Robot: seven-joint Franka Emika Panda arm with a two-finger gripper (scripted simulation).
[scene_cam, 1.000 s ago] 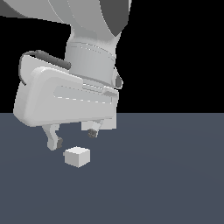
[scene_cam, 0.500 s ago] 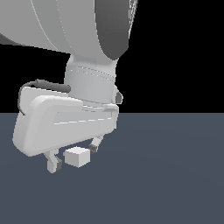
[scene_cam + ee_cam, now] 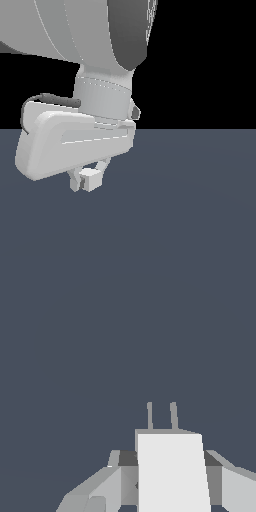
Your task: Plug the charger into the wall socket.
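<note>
The white Franka arm's gripper (image 3: 86,178) hangs low over the dark grey-blue floor (image 3: 190,200), its broad white hand body tilted down toward the exterior view's left. Between its two short pale fingers (image 3: 75,181) sits the small plain white cube-like charger (image 3: 91,179), which fills the gap between them and appears to rest on or just above the floor; whether it is lifted cannot be told. In the wrist view the gripper (image 3: 170,476) has closed in on the charger (image 3: 172,473), a grey finger pad (image 3: 128,476) pressed against each side of the white block. Two thin grey prongs (image 3: 161,416) stand out from the charger's far face, side by side and slightly apart, pointing away from the camera over bare floor (image 3: 100,346)
</note>
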